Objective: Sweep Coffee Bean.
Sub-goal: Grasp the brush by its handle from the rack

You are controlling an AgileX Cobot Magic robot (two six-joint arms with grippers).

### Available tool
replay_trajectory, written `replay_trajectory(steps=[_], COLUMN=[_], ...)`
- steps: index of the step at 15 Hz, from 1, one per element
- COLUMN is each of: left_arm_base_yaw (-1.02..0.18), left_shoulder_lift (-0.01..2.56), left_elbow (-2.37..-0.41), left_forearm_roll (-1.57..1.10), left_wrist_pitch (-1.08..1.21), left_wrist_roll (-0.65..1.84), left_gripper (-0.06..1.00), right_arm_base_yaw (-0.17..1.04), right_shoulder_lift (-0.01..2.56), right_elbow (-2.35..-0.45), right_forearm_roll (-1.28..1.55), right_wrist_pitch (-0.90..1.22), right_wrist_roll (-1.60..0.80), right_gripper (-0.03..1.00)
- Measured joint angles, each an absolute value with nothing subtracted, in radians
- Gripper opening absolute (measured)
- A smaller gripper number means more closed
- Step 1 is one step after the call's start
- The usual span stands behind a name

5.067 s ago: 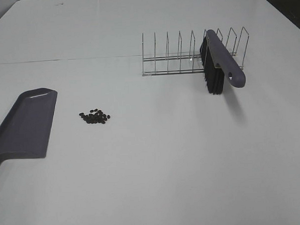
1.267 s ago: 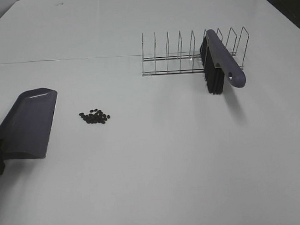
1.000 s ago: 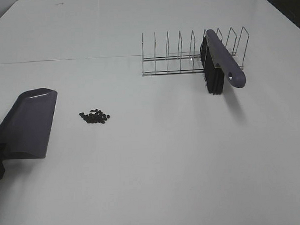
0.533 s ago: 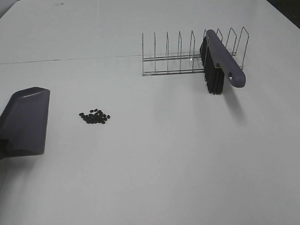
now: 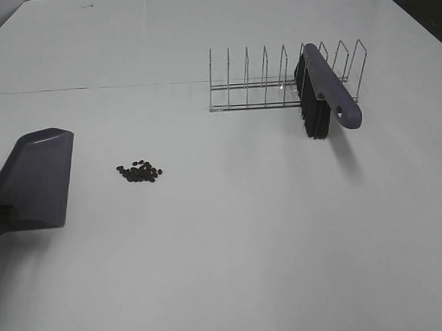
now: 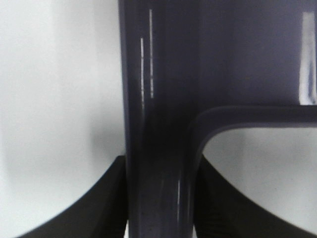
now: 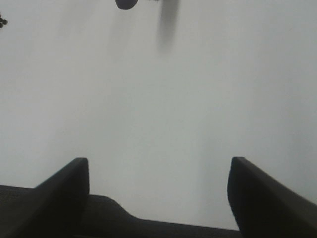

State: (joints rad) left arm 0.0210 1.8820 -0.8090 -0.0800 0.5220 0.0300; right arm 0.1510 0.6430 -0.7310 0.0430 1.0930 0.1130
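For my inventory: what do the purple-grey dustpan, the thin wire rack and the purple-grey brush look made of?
The purple-grey dustpan is likely moulded plastic, smooth and semi-gloss; light streaks glint on it. The thin wire rack is probably plated metal, going by its slim silvery loops. The purple-grey brush has a smooth, plastic-looking back matching the dustpan; what its black bristles are made of is unclear.

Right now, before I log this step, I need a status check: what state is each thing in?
dustpan: gripped by its handle.
coffee beans: small loose pile on the table, unswept.
brush: parked in the rack, untouched.
rack: upright on the table.
left claw: shut on the dustpan's handle.
right claw: open, empty.
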Motion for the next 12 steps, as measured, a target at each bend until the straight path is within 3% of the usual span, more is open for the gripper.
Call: replay_trajectory(steps=[12], left_arm_base_yaw=[0.021], left_shoulder_lift=[1.882], left_elbow=[-0.809], left_forearm_roll=[-0.08], left_wrist_pitch=[0.522], left_wrist_roll=[0.031], left_gripper=[0.33], right_arm_base_yaw=[0.151], right_shoulder_lift=[1.367], right_elbow=[-1.224], right_forearm_roll=[0.043], right_wrist_pitch=[1.09], right_wrist_roll=[0.092], right_gripper=[0.73])
